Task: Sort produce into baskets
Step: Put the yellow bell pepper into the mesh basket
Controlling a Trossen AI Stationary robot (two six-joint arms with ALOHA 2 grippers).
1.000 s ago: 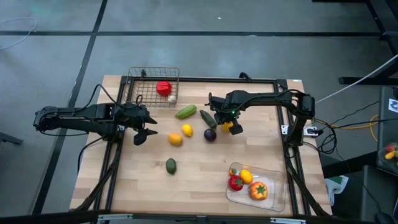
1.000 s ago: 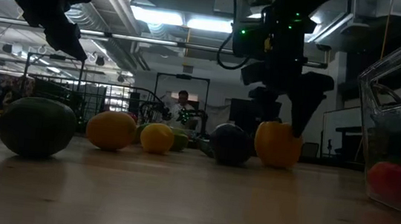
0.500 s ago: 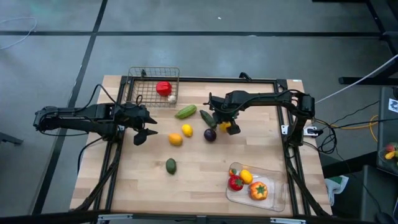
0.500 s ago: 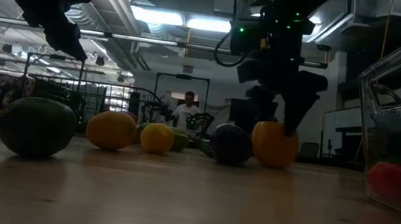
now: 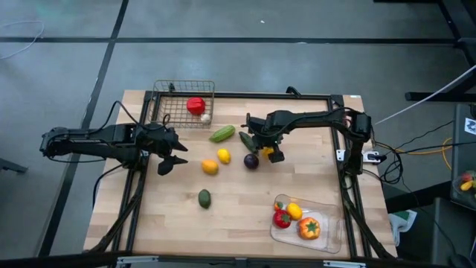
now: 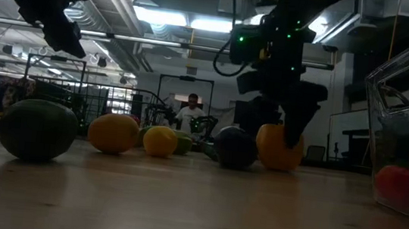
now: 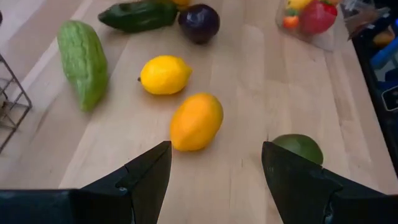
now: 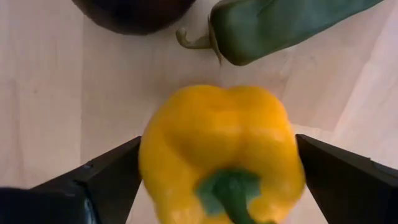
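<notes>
Between the spread fingers of the right gripper (image 8: pixel 217 180) sits a yellow bell pepper (image 8: pixel 221 146), its green stem pointing back toward the wrist and its glossy, lobed body filling the gap; the fingers stand wide on either side and have not closed on it, so the pepper rests on the wooden table (image 5: pixel 238 201), bracketed rather than held. That straddling pose suggests the arm has lined itself up for a sideways pinch across the pepper's widest part. Just beyond the fingertips lie a dark purple round fruit (image 5: pixel 251 161) and a dark green pepper (image 8: pixel 286 25), close enough that a closing grip could nudge them. Well off to the gripper's side and nearer the front edge, the clear plastic tray (image 5: pixel 333 237) already carries red, yellow and orange pieces, a likely home for this one. Across the table the left gripper (image 5: pixel 172 154) waits above the boards, its fingers parted and holding nothing; ahead of it are an orange fruit (image 7: pixel 196 121), a lemon (image 7: pixel 165 74) and a pale green bumpy gourd (image 7: pixel 82 62), with a green avocado (image 7: pixel 300 148) to one side. Behind that gripper, the wire basket (image 5: pixel 171 112) holds a red fruit (image 5: pixel 195 105).
</notes>
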